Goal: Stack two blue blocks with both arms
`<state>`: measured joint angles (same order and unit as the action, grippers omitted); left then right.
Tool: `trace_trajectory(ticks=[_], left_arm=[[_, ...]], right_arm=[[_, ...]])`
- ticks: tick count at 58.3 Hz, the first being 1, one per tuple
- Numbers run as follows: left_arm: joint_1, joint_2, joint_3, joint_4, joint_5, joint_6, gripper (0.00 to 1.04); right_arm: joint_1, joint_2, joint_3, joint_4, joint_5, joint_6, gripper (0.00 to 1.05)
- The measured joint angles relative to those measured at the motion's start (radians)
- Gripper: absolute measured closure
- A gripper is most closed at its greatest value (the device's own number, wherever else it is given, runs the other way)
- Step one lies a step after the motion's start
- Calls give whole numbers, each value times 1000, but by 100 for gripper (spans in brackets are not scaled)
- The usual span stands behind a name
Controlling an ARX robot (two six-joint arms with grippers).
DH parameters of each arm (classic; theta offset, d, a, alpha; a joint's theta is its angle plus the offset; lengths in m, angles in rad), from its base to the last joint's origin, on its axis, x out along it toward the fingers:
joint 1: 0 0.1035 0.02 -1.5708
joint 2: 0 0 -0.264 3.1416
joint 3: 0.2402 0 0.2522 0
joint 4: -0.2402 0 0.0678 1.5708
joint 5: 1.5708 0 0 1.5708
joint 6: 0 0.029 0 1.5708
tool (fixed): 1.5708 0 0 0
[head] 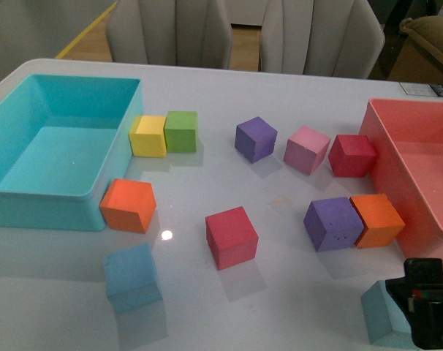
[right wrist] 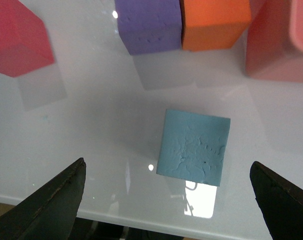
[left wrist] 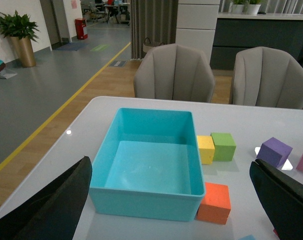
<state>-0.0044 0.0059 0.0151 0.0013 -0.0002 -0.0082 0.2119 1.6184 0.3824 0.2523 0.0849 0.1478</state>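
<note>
Glossy white table [head: 185, 186]: turquoise plastic bin [head: 39, 210] at left. Left black gripper [left wrist: 170, 167]: jaws spread wide, empty, facing bin. Right black gripper [right wrist: 167, 166]: jaws wide, empty, above teal-blue foam cube [right wrist: 194, 146] at near-right edge. Light-blue foam cube [head: 132, 276]: near-left, before orange foam cube [head: 128, 205].

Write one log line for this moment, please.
right gripper: open, over one blue block | left gripper: open, empty | other blue block: untouched on table | stack: not yet

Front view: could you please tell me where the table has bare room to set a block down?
Bare: the near strip between the left blue block and right blue block, this side of the red cube. Crowded: beside the pink bin.
</note>
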Motion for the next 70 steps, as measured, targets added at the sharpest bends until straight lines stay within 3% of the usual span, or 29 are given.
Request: trace_trajectory(ticks=[33, 70], left_arm=[[0, 0, 0, 0, 0, 0, 9], [0, 0, 0, 0, 0, 0, 9]], right_arm=[[-36, 225, 76, 50, 53, 48, 9], [-9, 389, 164, 56, 91, 67, 9]])
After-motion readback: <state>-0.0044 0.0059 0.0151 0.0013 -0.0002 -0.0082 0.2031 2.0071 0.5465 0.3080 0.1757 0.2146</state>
